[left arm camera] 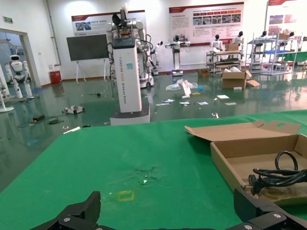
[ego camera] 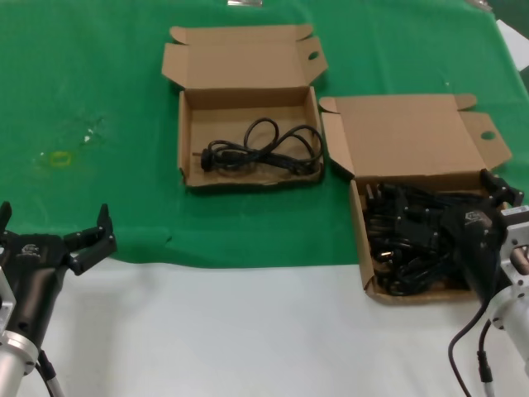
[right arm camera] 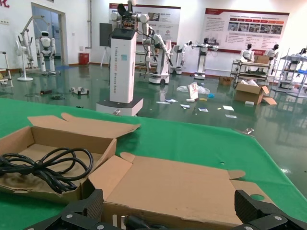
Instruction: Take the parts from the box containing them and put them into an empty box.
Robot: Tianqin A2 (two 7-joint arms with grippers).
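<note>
The open right gripper (ego camera: 502,192) hovers over tangled black rubber power cords (ego camera: 413,236); limp and light, they look best pinched mid-loop. The left gripper (ego camera: 83,240) idles open.

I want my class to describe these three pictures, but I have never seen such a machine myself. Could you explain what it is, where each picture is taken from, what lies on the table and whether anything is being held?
It is a robot with two arms ending in black claws. The wide picture comes from its head, looking down; the other two come from cameras on its wrists, facing the hall beyond. On the green cloth stand two open cardboard boxes. The far box holds one power cord; the near box is full of cords. The right gripper hovers open over the full box, holding nothing. The left gripper waits open near the table's front edge.
</note>
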